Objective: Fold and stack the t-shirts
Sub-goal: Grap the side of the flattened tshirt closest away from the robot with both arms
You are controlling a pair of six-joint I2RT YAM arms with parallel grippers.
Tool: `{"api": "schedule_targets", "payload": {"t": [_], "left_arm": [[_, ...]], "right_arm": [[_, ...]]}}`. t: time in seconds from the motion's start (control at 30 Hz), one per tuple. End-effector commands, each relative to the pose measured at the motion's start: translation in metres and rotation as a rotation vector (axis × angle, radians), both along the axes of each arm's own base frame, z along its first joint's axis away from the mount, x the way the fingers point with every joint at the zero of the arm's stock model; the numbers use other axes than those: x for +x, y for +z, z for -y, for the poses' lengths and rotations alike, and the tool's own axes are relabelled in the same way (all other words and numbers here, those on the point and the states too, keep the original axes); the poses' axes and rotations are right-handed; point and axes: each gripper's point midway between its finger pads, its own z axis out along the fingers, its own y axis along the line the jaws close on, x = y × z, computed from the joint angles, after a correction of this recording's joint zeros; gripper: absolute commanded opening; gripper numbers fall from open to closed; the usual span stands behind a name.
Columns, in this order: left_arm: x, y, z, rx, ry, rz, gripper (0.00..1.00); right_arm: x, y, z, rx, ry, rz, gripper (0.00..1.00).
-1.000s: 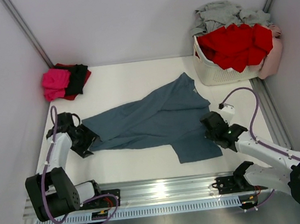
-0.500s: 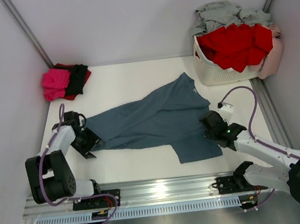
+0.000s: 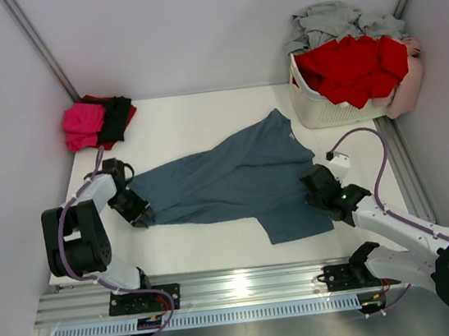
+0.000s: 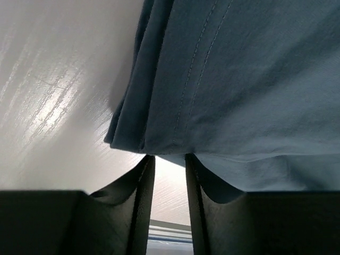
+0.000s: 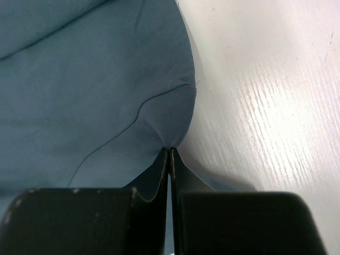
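A slate blue-grey t-shirt point(image 3: 226, 180) lies spread and rumpled across the middle of the table. My left gripper point(image 3: 137, 215) is at its left end. In the left wrist view the shirt's stitched hem point(image 4: 175, 143) rests right at the fingertips, and the gripper point(image 4: 170, 157) stands open by a narrow gap showing bare table. My right gripper point(image 3: 318, 186) is at the shirt's right edge. In the right wrist view that gripper point(image 5: 170, 149) is shut, pinching a puckered fold of the blue-grey cloth point(image 5: 164, 114).
Folded magenta point(image 3: 84, 124) and black point(image 3: 118, 116) shirts sit stacked in the back left corner, with red showing beneath. A white lattice basket point(image 3: 324, 109) at the back right holds red shirts point(image 3: 352, 64) and a pale grey one point(image 3: 329, 20). Walls close in on both sides.
My left gripper has lowered to the shirt's left end and its jaws have narrowed around the hem. The right gripper has stayed shut in place.
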Motion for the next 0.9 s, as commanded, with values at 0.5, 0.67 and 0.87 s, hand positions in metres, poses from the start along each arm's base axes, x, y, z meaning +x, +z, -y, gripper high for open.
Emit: {"api": "schedule_targets", "payload": {"t": [0.5,0.67,0.87], "left_arm": [[0.039,0.027,0.001,0.019,-0.036,0.128,0.01],[0.065,0.052,-0.005,0.043,-0.021,0.206,0.01],[0.073,0.046,-0.008,0.059,-0.010,0.198,0.01]], "right_arm": [[0.015,0.028,-0.003,0.009,0.003,0.098,0.00],[0.015,0.029,-0.006,0.012,0.023,0.097,0.00],[0.013,0.028,-0.006,0.012,0.033,0.095,0.00]]}}
